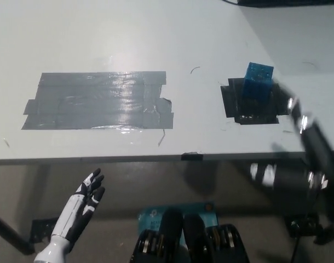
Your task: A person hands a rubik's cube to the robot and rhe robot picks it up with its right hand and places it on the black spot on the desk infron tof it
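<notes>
A blue rubik's cube (258,81) stands on the black tape spot (236,107) at the right of the pale desk (156,33). Nothing touches the cube. My black right hand (284,176) shows as a motion-blurred shape at the right, its fingers just right of the spot and close to the cube. Its arm runs down to the lower right corner. My white left hand (81,210) rests low at the lower left, below the desk edge, open and holding nothing.
A wide patch of grey tape (98,100) lies on the left half of the desk. The desk's front edge (128,159) runs across the middle of the picture. A dark object (287,2) sits at the far right edge of the desk.
</notes>
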`<action>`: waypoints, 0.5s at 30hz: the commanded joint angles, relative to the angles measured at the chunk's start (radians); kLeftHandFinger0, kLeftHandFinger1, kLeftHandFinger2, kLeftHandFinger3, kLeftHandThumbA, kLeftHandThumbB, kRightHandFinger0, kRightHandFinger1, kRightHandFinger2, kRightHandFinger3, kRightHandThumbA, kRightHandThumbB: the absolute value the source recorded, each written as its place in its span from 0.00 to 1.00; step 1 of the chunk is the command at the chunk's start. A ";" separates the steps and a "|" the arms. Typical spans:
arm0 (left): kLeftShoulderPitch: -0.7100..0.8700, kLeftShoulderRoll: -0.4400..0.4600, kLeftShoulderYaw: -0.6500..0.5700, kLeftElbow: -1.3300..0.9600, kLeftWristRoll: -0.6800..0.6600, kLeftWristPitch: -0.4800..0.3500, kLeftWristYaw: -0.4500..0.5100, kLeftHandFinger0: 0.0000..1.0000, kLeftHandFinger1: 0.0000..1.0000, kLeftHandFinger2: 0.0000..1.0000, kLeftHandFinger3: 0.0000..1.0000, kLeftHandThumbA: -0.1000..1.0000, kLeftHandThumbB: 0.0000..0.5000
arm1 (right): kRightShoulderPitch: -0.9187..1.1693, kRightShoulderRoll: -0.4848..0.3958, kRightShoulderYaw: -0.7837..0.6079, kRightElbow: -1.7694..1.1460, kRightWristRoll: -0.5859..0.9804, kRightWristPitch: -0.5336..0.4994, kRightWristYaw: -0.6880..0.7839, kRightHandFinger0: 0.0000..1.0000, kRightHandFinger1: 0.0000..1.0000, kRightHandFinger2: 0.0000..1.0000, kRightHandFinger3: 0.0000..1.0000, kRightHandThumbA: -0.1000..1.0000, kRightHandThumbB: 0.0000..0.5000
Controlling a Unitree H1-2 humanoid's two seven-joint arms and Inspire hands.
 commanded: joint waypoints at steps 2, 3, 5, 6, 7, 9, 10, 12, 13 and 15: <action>0.040 -0.009 -0.015 -0.013 -0.019 -0.068 -0.013 1.00 1.00 1.00 1.00 0.98 0.38 | 0.126 0.075 -0.029 0.096 0.141 -0.271 -0.079 1.00 1.00 1.00 1.00 1.00 0.48; 0.042 -0.010 -0.015 -0.012 -0.020 -0.067 -0.012 1.00 1.00 1.00 1.00 1.00 0.43 | 0.139 0.079 -0.026 0.159 0.138 -0.306 -0.079 1.00 1.00 1.00 1.00 1.00 0.43; 0.050 -0.011 -0.016 -0.011 -0.021 -0.064 -0.012 1.00 1.00 1.00 1.00 1.00 0.44 | 0.154 0.082 -0.022 0.225 0.122 -0.334 -0.082 1.00 1.00 1.00 1.00 1.00 0.44; 0.053 -0.013 -0.015 -0.014 -0.022 -0.060 -0.011 1.00 1.00 1.00 1.00 1.00 0.46 | 0.158 0.083 -0.020 0.249 0.114 -0.340 -0.086 1.00 1.00 1.00 1.00 1.00 0.45; 0.057 -0.017 -0.015 -0.020 -0.025 -0.055 -0.010 1.00 1.00 1.00 1.00 1.00 0.45 | 0.162 0.085 -0.018 0.297 0.100 -0.355 -0.094 1.00 1.00 1.00 1.00 1.00 0.46; 0.058 -0.022 -0.012 -0.013 -0.033 -0.067 -0.009 1.00 1.00 1.00 1.00 1.00 0.44 | 0.151 0.074 -0.017 0.395 0.075 -0.398 -0.110 1.00 1.00 1.00 1.00 1.00 0.39; 0.061 -0.020 -0.012 -0.016 -0.031 -0.067 -0.008 1.00 1.00 1.00 1.00 1.00 0.45 | 0.150 0.073 -0.018 0.424 0.071 -0.408 -0.115 1.00 1.00 1.00 1.00 1.00 0.38; 0.060 -0.022 -0.012 -0.018 -0.030 -0.066 -0.007 1.00 1.00 1.00 1.00 1.00 0.46 | 0.142 0.069 -0.025 0.469 0.087 -0.406 -0.111 1.00 1.00 1.00 1.00 1.00 0.39; 0.060 -0.024 -0.013 -0.021 -0.028 -0.059 -0.006 1.00 1.00 1.00 1.00 1.00 0.45 | 0.139 0.064 -0.025 0.484 0.085 -0.407 -0.112 1.00 1.00 1.00 1.00 1.00 0.41; 0.058 -0.022 -0.014 -0.024 -0.023 -0.054 -0.006 1.00 1.00 1.00 1.00 1.00 0.45 | 0.136 0.057 -0.020 0.490 0.087 -0.411 -0.105 1.00 1.00 1.00 1.00 1.00 0.42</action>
